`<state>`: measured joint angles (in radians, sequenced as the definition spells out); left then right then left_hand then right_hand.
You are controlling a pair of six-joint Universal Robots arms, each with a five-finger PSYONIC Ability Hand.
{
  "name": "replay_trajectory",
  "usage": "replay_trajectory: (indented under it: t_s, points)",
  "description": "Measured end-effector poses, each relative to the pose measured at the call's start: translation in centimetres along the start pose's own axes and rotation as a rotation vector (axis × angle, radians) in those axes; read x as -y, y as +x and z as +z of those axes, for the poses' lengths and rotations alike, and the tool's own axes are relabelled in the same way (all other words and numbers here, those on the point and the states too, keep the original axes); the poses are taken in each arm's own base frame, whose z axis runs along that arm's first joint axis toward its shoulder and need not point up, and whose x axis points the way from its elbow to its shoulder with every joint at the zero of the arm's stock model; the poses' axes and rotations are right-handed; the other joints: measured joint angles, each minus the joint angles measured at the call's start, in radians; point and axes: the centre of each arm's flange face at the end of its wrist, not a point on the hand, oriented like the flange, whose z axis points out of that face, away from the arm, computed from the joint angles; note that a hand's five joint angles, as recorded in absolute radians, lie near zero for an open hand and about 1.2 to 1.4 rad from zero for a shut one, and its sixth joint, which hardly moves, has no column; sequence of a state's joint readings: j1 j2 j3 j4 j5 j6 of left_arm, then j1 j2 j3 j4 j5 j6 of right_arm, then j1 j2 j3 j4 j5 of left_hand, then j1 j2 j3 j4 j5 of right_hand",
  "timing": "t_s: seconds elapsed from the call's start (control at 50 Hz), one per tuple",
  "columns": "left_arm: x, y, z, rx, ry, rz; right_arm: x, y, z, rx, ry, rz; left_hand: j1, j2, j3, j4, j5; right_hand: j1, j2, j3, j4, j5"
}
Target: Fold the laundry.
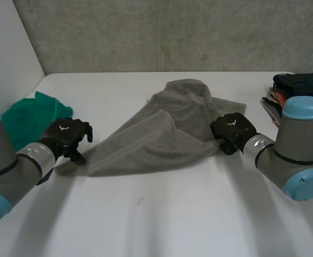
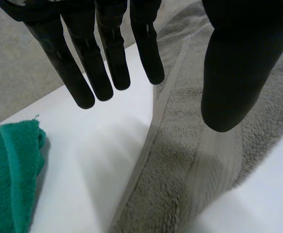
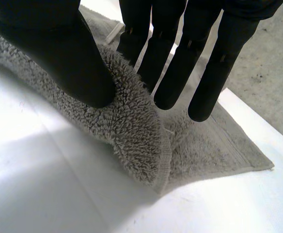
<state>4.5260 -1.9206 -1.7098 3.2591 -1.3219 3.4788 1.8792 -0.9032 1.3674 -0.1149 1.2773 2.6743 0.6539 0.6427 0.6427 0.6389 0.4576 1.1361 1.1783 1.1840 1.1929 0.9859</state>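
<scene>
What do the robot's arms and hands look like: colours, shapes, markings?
The left arm and right arm are thick grey cylinders with light-blue caps on the joints and a silver wrist ring. The left hand and right hand are black, with segmented fingers, a thick thumb and a small white emblem on the back.

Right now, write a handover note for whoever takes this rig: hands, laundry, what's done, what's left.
The left hand is open, fingers straight, over the near-left corner of the towel, not gripping it.
The right hand pinches a raised fold at the towel's right edge between thumb and fingers.
The towel lies rumpled mid-table, one flap lying over itself.
The green cloth sits bunched by the left arm; a dark pile is at the far right.
Done: no neat fold yet.
Left: probably grip the left corner, fold the towel, then the green cloth.
</scene>
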Motion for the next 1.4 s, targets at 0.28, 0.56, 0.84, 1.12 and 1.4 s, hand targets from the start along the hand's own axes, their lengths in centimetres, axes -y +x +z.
replay_trajectory:
  t_s: [0.28,0.56,0.84,1.12,1.4]
  points:
    - [-0.2,-1.1,-1.7,0.013,-0.058,-0.002,1.8,0.7,1.9,-0.071,0.056,0.096,-0.195,-0.195,-0.196,-0.206,-0.201,0.000,0.000,0.000,0.001,0.001]
    - [-2.9,-1.4,-0.1,-0.008,-0.131,0.080,3.6,2.6,4.6,-0.216,0.110,0.203,-0.172,-0.154,-0.153,-0.143,-0.132,0.000,0.000,0.000,0.001,0.001]
    - [-3.7,0.3,1.7,-0.045,-0.147,0.133,4.1,2.6,5.5,-0.243,0.110,0.210,-0.134,-0.121,-0.119,-0.110,-0.101,0.000,0.000,0.000,0.001,0.000]
    - [-4.0,1.8,2.0,-0.065,-0.147,0.199,3.8,2.4,5.3,-0.230,0.094,0.214,-0.006,-0.001,-0.003,0.005,0.007,0.000,0.000,0.000,0.001,0.001]
    - [-0.7,0.8,2.1,0.090,-0.013,0.254,3.8,2.2,2.5,-0.219,0.031,0.186,0.476,0.551,0.546,0.558,0.548,0.000,0.000,0.000,0.001,0.001]
